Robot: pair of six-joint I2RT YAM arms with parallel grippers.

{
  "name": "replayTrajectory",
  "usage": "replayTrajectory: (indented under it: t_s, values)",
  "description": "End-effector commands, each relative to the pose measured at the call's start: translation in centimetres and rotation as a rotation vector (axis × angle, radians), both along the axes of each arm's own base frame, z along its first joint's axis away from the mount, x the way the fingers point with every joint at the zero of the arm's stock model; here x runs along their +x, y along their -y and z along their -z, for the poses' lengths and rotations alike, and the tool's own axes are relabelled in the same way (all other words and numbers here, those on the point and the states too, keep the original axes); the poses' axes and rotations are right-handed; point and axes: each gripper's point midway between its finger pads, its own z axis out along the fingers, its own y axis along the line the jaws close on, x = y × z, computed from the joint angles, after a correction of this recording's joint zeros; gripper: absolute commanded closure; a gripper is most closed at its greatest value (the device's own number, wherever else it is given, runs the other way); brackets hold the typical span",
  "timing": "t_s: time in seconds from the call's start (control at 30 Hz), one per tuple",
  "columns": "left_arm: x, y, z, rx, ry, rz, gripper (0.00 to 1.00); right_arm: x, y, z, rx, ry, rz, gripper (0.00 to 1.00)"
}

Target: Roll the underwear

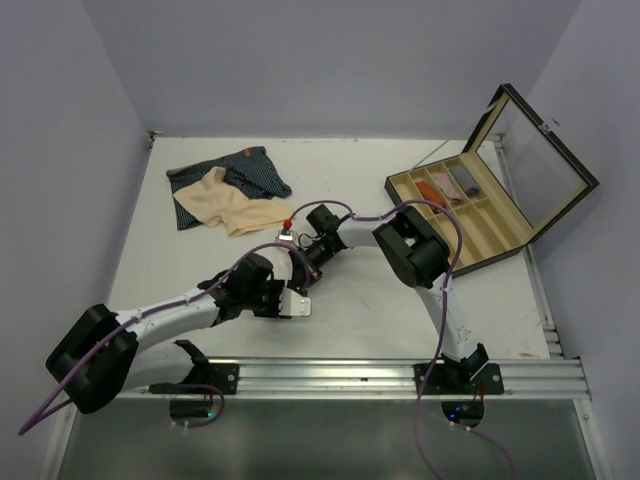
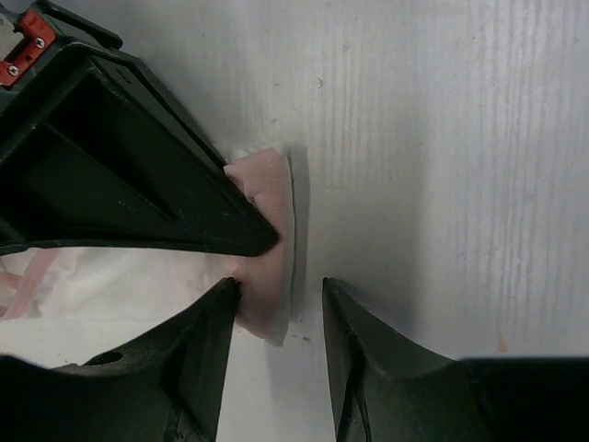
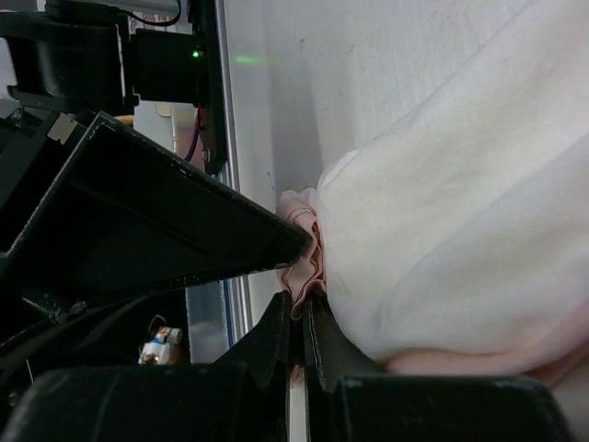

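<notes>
pink-and-white underwear (image 3: 442, 212) in right end effector (image 3: 302, 302)

Worktop (image 1: 200, 265) white, walls on three sides. Toward far left corner: navy striped garment (image 1: 262, 172) spread flat, beige garment (image 1: 232, 208) lying across its near part. Toward far right corner: compartmented wooden box (image 1: 500, 235), glass lid (image 1: 545, 165) standing open, few small items in far compartments. Mid worktop, nearer near edge: left claw (image 1: 285, 298) and right claw (image 1: 298, 268) meet at pink-and-white garment (image 1: 297, 302), mostly hidden beneath them. Claw spread unreadable from above. Metal rail (image 1: 340, 375) along near edge carries both arm bases.
</notes>
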Motion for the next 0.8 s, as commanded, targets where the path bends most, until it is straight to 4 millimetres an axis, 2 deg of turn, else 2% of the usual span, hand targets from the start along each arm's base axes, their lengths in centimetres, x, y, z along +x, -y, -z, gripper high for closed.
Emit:
replayTrajectory:
  t_s: [0.0,0.13,0.2,0.23,0.27,0.3,0.37,0.4,0.43,0.57,0.6,0.63,0.73,0.77]
  values:
    - [1.7,0.9,-0.2,-0.009,0.086,-0.007,0.54,-0.6,1.9,6.6,-0.153,0.029,0.015,1.0]
    - [0.7,0.7,1.1,0.04,0.035,0.024,0.65,-0.5,1.7,6.3,-0.146,0.024,0.011,1.0]
    - [0.1,0.7,1.5,0.057,-0.002,0.045,0.78,-0.3,1.6,5.6,-0.134,0.035,0.007,0.98]
    - [-1.3,0.4,2.0,0.076,-0.071,0.075,0.82,-0.2,1.6,5.0,-0.122,0.057,-0.007,0.88]
    - [-1.6,0.6,1.9,0.078,-0.096,0.09,0.9,0.1,1.5,4.2,-0.118,0.082,-0.01,0.82]
    - [-2.1,0.5,2.1,0.085,-0.126,0.099,0.94,0.0,1.9,3.7,-0.128,0.089,-0.024,0.74]
    - [-3.5,0.3,2.4,0.101,-0.206,0.12,1.0,1.5,2.0,2.5,-0.138,0.144,-0.018,0.65]
    - [-3.9,0.2,2.4,0.108,-0.229,0.124,1.0,2.2,2.1,1.5,-0.137,0.172,-0.011,0.61]
    - [-4.6,0.0,2.6,0.118,-0.272,0.13,1.0,3.3,2.6,0.7,-0.14,0.191,0.0,0.5]
    - [-5.9,-0.2,2.8,0.129,-0.358,0.114,1.0,7.4,4.5,-2.8,-0.151,0.284,0.089,0.31]
    - [-6.0,-0.1,2.7,0.123,-0.372,0.108,1.0,8.4,5.2,-3.3,-0.168,0.314,0.115,0.29]
    - [-6.2,0.1,2.5,0.114,-0.394,0.108,1.0,9.6,5.6,-5.1,-0.158,0.368,0.14,0.29]
    - [-6.1,-0.1,2.7,0.132,-0.458,0.078,1.0,13.2,9.2,-8.0,-0.208,0.505,0.223,0.26]
    - [-5.9,0.0,2.6,0.131,-0.478,0.071,1.0,13.8,10.1,-8.5,-0.236,0.535,0.248,0.25]
